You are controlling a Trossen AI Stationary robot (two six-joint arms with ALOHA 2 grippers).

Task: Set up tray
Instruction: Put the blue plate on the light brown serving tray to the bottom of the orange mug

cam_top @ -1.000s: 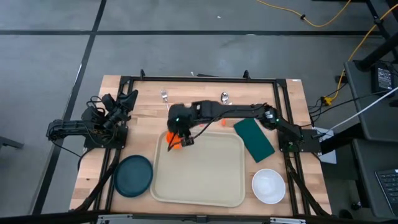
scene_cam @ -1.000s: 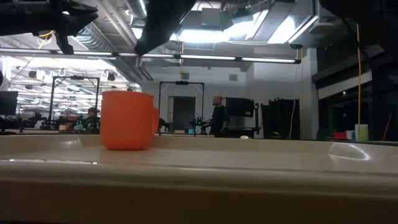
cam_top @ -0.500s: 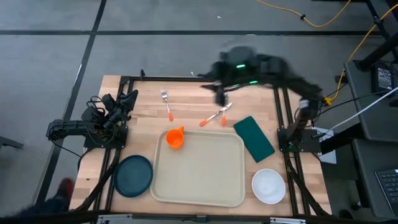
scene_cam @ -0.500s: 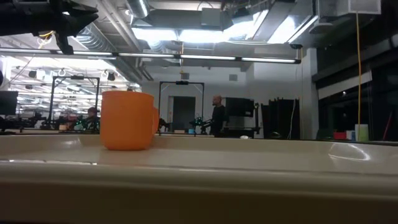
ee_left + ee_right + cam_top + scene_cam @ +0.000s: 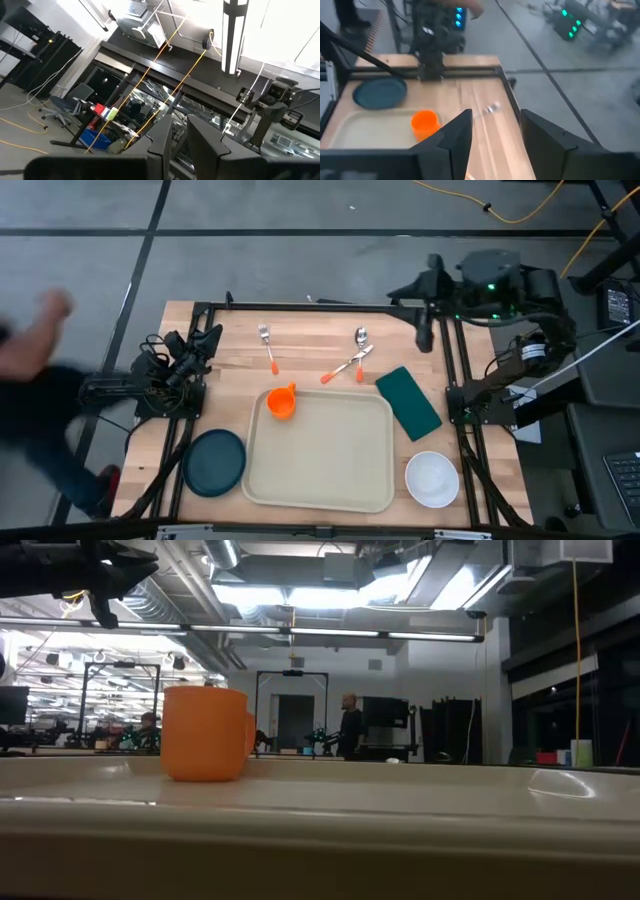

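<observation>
One big cream tray (image 5: 330,460) sits on the near-middle part of the wooden table (image 5: 460,330), lying flat, with its long axis running left to right across the table. An orange cup (image 5: 283,401) stands upright in the tray's far-left corner, handle pointing toward the far edge; the low view has it sitting right on the tray floor (image 5: 205,733). Neither arm is touching the tray. The right gripper (image 5: 424,332) is up above the far-right corner of the table frame, well away from everything, fingers spread apart with nothing between them, as the right wrist view shows (image 5: 492,135). The left gripper (image 5: 205,343) is parked at the left edge of the table, aimed up at the ceiling in its wrist view (image 5: 179,135), fingers only a narrow gap apart and holding nothing. Just left of the tray is a dark blue plate (image 5: 214,462), to its right a white bowl (image 5: 432,478) and a dark green cloth (image 5: 409,402) lying at an angle. Beyond the tray: a fork (image 5: 267,346), a spoon and a knife (image 5: 352,360), orange-handled. A blurry person (image 5: 35,380) is at the left.
</observation>
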